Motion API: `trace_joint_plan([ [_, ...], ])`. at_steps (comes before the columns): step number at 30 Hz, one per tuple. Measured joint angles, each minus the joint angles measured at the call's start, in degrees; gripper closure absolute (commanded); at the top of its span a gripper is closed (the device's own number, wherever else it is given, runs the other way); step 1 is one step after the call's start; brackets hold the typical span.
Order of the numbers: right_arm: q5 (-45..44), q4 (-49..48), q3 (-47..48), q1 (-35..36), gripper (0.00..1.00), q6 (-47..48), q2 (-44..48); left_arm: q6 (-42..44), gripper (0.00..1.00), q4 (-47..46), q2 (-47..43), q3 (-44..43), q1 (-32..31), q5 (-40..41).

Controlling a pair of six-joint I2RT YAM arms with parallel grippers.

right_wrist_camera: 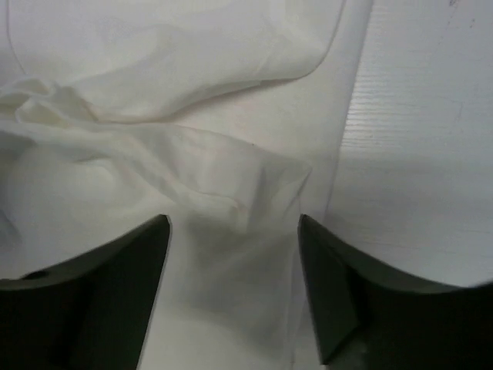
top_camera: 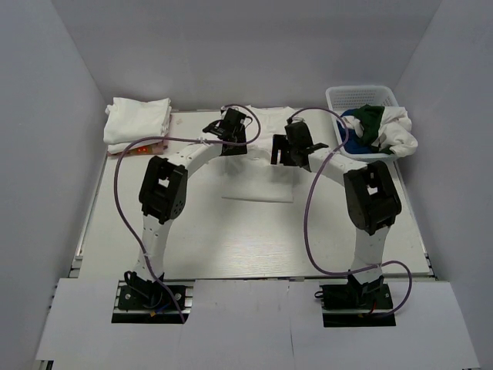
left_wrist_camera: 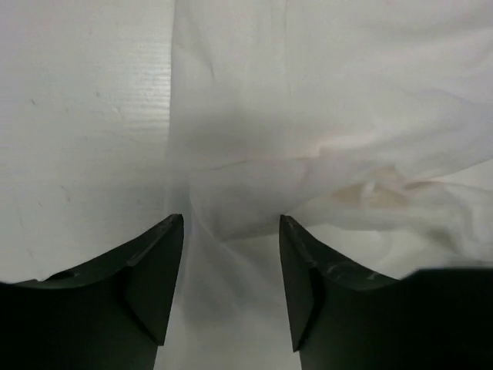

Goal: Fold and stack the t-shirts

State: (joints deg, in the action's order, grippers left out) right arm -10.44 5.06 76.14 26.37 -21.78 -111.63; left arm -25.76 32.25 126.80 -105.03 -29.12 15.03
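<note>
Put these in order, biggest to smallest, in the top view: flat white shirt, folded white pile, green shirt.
1. Flat white shirt, though the arms hide part.
2. Folded white pile.
3. Green shirt, partly buried in the basket.

Top cam high behind the arm bases (top_camera: 150, 297) looks down on the whole table (top_camera: 254, 231); both wrist cams look down, very close, sharing one white t-shirt (left_wrist_camera: 323, 100).
</note>
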Motion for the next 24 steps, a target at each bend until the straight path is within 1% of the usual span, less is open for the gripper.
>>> trace_joint_plan([
  [1, 0.94, 0.46, 0.68, -0.17, 0.10, 0.70, -0.31, 0.09, 0.27, -0.07, 0.24, -0.48, 0.17, 0.11],
  [2, 1.68, 0.76, 1.07, -0.44, 0.10, 1.16, -0.37, 0.22, 0.19, -0.22, 0.22, -0.48, 0.24, 0.44],
  [5, 4.68, 0.31, 0.09, -0.39, 0.10, 2.01, 1.25, 0.37, 0.00, -1.27, -1.95, 2.40, 0.59, 1.44],
  [10, 11.13, -2.80, -8.66, 0.79, 0.10, 2.34, 9.09, -1.20, 0.00, -1.31, -13.09, 15.78, 0.61, 2.97],
  [14, 13.97, -5.99, -12.74, 1.86, 0.10, 2.54, 11.67, -3.28, 0.00, -0.59, -21.77, 23.98, 0.61, 2.84],
  [18, 15.87, -7.63, -12.13, 1.92, 0.10, 2.45, 9.14, -5.86, 0.00, 1.01, -26.43, 29.77, 0.61, 3.54],
  [21, 17.09, -9.33, -9.44, 2.05, 0.10, 2.56, 4.68, -7.41, 0.00, 2.25, -28.94, 34.77, 0.61, 3.48],
  [24, 16.26, -11.17, -6.27, 2.27, 0.10, 3.02, 0.15, -8.22, 0.00, 2.45, -31.89, 39.85, 0.63, 1.75],
])
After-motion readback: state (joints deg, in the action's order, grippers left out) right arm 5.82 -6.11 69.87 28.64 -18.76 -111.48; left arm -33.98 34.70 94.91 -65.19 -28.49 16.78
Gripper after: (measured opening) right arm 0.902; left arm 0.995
